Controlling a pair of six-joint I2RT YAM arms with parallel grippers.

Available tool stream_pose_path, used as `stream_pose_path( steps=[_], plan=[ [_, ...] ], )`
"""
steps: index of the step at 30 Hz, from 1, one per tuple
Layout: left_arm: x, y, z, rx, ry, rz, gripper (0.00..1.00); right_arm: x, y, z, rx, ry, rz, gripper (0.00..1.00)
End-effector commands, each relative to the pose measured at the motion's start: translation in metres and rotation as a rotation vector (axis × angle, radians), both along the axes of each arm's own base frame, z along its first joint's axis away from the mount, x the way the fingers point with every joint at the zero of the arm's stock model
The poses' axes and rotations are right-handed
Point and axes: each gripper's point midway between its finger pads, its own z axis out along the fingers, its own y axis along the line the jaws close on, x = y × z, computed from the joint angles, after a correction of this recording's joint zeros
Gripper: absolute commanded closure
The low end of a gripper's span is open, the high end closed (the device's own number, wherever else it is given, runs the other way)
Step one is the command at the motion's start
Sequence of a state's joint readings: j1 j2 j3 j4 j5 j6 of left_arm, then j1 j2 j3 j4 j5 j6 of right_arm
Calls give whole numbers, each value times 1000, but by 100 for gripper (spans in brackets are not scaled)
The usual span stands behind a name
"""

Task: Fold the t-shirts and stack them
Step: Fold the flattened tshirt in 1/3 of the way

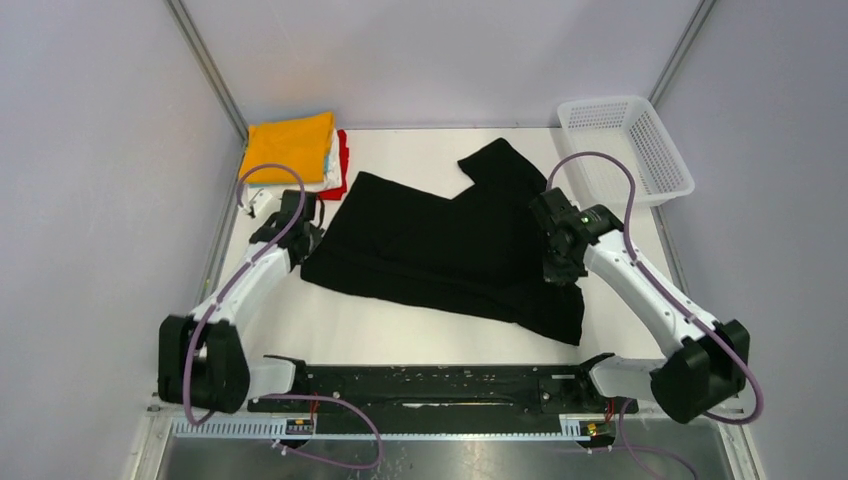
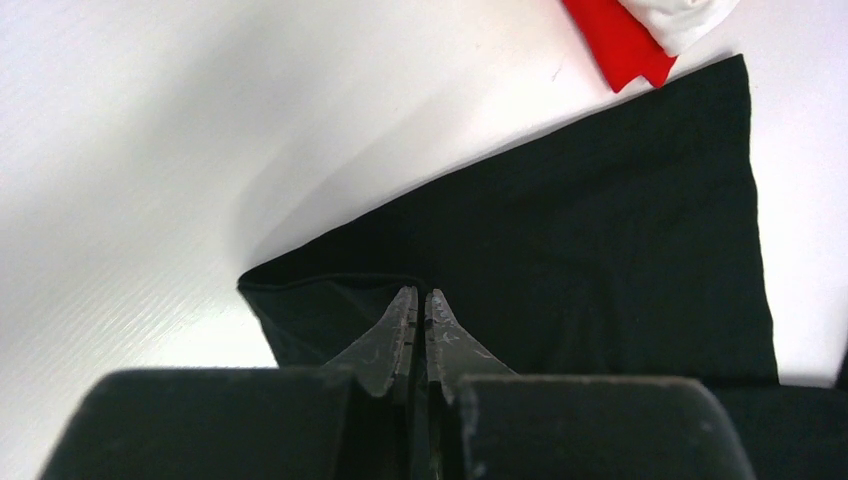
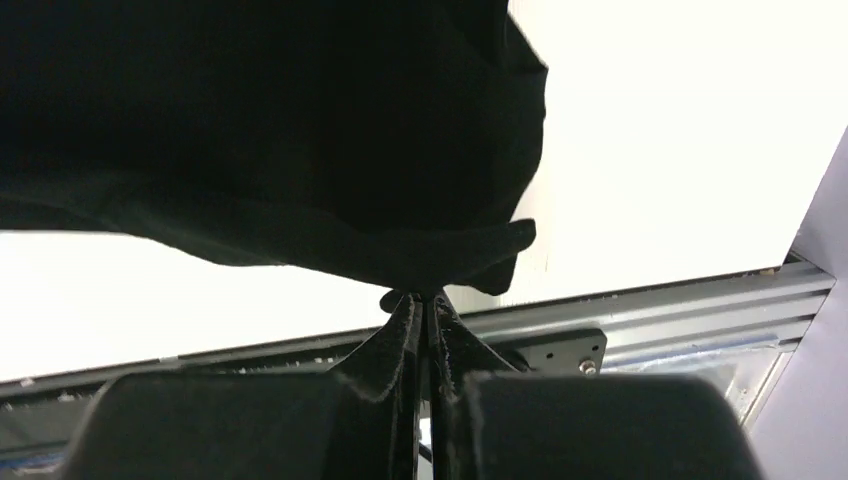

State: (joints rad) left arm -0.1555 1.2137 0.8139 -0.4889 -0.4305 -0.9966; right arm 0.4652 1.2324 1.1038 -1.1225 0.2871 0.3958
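Overhead, the black t-shirt (image 1: 440, 250) lies spread at a slant across the middle of the white table (image 1: 400, 335). The left gripper (image 1: 312, 235) sits at its left corner and the right gripper (image 1: 560, 270) at its right edge. A folded stack topped by the orange-yellow t-shirt (image 1: 290, 140) occupies the far left corner, and the mesh basket (image 1: 625, 150) the far right.

Left wrist view: the jaws are pressed together on a folded edge of the black cloth. The red t-shirt (image 2: 620, 40) and the white t-shirt (image 2: 690, 15) lie just beyond.

Right wrist view: the jaws are pinched shut on a bunched fold of the black cloth, which is raised off the table.
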Motion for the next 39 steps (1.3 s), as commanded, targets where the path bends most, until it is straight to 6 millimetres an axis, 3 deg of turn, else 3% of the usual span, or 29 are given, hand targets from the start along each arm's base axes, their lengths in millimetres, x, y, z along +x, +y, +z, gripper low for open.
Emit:
stream_pose_path(
  steps=[1,5,7,8,9,10,12,13,15,17,22,26,29,35,39],
  plan=[
    [45,8,17,59,-41,29,100,56,3,7,4,-103,-21,96],
    [75,4,-2,66,9,25,100,97,14,-6,24,-64,-3,89],
    [90,1,-13,50,61,18,100,120,13,-25,14,-6,-26,86],
    [97,0,-19,45,85,8,90,131,11,-29,8,10,-46,78],
    [103,-1,-23,34,119,-4,57,142,10,-34,1,22,-60,59],
    [109,-1,-24,15,140,-7,39,153,8,-36,-1,25,-71,52],
    [120,-4,-16,0,133,-38,7,170,6,-34,-11,11,-79,33],
    [123,-5,-9,-1,119,-48,2,174,4,-30,-23,-2,-81,25],
    [120,-10,8,-13,76,-88,1,174,5,-22,-3,-59,-76,8],
    [111,-21,9,-52,56,-153,1,164,11,-24,66,-113,-57,1],
    [72,-60,-23,-206,51,-312,1,122,63,-47,424,-146,19,0],
    [51,-72,-42,-240,78,-346,1,94,82,-65,578,-107,-6,0],
    [44,-73,-51,-241,86,-348,1,84,89,-73,636,-87,-24,0],
    [40,-72,-62,-232,113,-354,1,71,82,-94,599,-41,-54,1],
    [41,-72,-67,-232,122,-355,1,82,90,-98,642,-74,-52,1]
  ],
)
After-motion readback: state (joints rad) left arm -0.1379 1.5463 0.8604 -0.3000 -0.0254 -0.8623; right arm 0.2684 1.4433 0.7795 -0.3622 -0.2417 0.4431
